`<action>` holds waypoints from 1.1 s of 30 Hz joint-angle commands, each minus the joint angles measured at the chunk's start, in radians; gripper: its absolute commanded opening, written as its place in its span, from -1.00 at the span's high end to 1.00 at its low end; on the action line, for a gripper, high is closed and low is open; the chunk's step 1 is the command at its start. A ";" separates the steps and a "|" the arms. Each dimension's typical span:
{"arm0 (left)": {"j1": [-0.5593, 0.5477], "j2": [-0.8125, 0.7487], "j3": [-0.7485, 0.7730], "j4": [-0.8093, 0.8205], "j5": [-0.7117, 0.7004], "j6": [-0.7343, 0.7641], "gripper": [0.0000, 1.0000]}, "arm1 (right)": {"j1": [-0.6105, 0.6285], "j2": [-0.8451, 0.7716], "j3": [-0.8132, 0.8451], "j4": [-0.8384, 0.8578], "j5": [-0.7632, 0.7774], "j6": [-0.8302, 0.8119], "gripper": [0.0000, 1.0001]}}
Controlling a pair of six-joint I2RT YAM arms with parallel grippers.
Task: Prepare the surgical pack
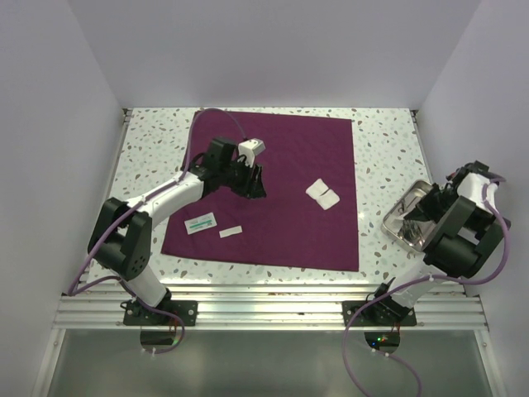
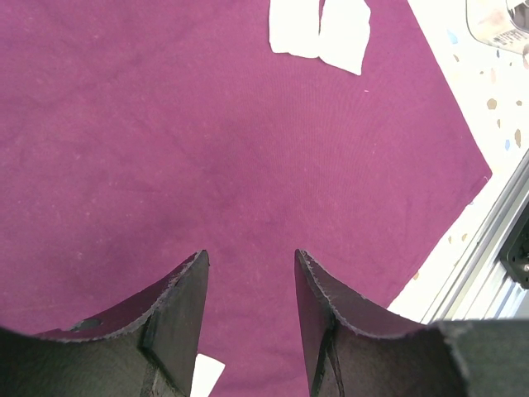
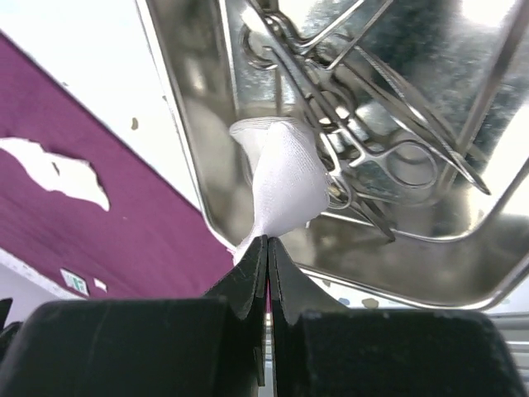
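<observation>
The maroon drape (image 1: pixel 281 182) lies flat on the table and fills the left wrist view (image 2: pixel 207 149). Two white gauze squares (image 1: pixel 322 193) lie on its right part, also shown in the left wrist view (image 2: pixel 321 31). My left gripper (image 1: pixel 254 184) hovers open and empty over the drape's middle (image 2: pixel 250 258). My right gripper (image 3: pixel 267 241) is shut on a white gauze piece (image 3: pixel 285 178), held just above the steel tray (image 1: pixel 401 225), where several steel scissor-like instruments (image 3: pixel 372 124) lie. In the top view the right gripper (image 1: pixel 423 213) is over the tray.
A small white packet with green print (image 1: pixel 200 222) and a small white strip (image 1: pixel 231 231) lie on the drape's front left. White walls close in the speckled table (image 1: pixel 149 149). An aluminium rail (image 1: pixel 273 310) runs along the near edge.
</observation>
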 commanded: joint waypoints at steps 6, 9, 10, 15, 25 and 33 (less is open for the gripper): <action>0.018 0.005 0.011 0.036 0.030 -0.009 0.01 | 0.058 -0.001 0.013 0.046 -0.107 -0.036 1.00; 0.023 0.008 0.009 0.034 0.031 -0.007 0.01 | 0.072 0.033 0.026 0.043 -0.086 -0.059 1.00; 0.024 0.008 0.008 0.033 0.030 -0.007 0.01 | 0.072 0.039 0.027 0.040 -0.079 -0.068 1.00; 0.027 0.010 0.005 0.036 0.030 -0.007 0.01 | 0.072 0.067 0.009 0.038 -0.030 -0.111 1.00; 0.041 0.010 0.012 0.035 0.036 -0.009 0.01 | 0.072 0.113 0.026 0.023 0.029 -0.131 1.00; 0.047 0.011 0.009 0.034 0.045 -0.009 0.01 | 0.075 0.116 0.035 -0.001 0.099 -0.118 0.90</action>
